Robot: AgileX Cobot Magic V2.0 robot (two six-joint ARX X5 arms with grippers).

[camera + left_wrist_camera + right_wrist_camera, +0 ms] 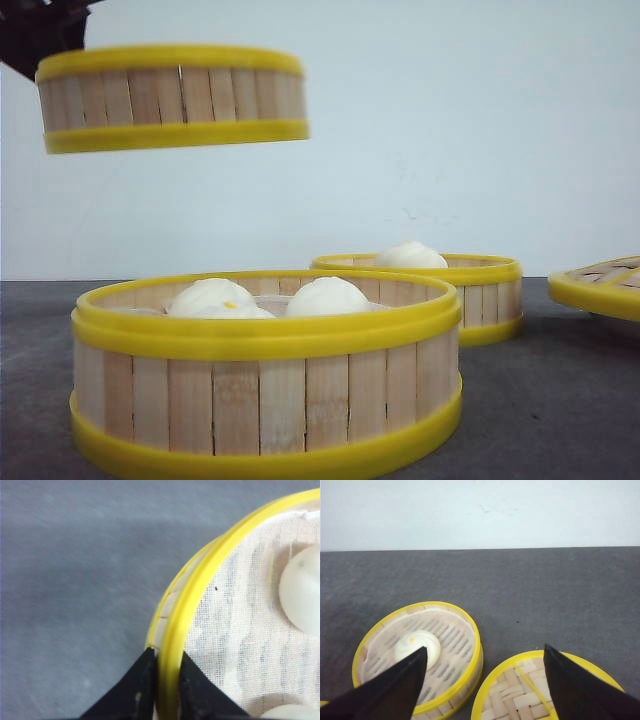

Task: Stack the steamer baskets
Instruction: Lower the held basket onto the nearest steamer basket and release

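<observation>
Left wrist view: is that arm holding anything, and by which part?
Yes. The left gripper pinches the raised steamer basket by its yellow top rim, one finger inside, one outside. The right gripper holds nothing.

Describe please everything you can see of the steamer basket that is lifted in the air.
The lifted basket is round and shallow, with a wall of vertical pale bamboo slats between two thick glossy yellow rings. It hangs level, high at the left, clear of the table and of the near basket below. The left pincer is shut on its rim, one finger outside and one inside. Inside lies a white cloth liner with pale buns on it.
</observation>
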